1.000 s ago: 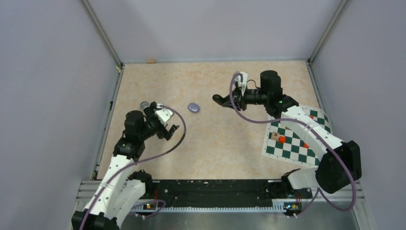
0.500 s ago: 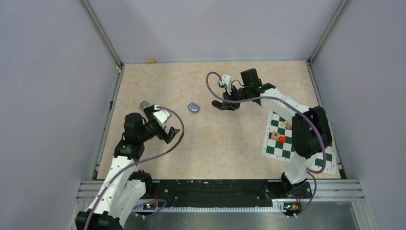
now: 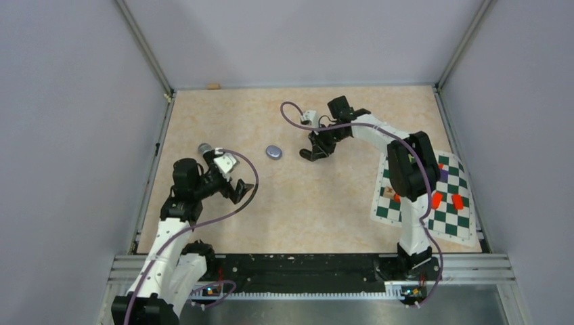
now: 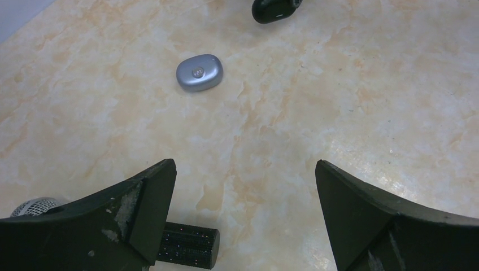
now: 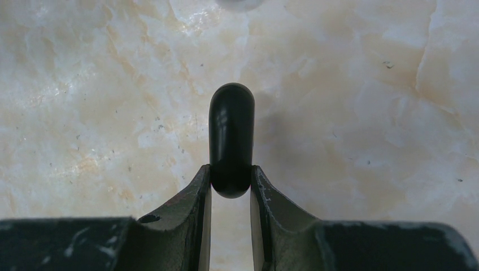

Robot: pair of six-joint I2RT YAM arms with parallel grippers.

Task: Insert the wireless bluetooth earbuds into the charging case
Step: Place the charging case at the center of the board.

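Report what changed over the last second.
The right arm's elbow swung left and folded up. The right gripper tipped from pointing left to slanting down, and is shut on a black object. The open left gripper barely moved, and the grey case stayed put.

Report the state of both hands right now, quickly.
Left hand: open, holding nothing.
Right hand: closed on the black oval case.
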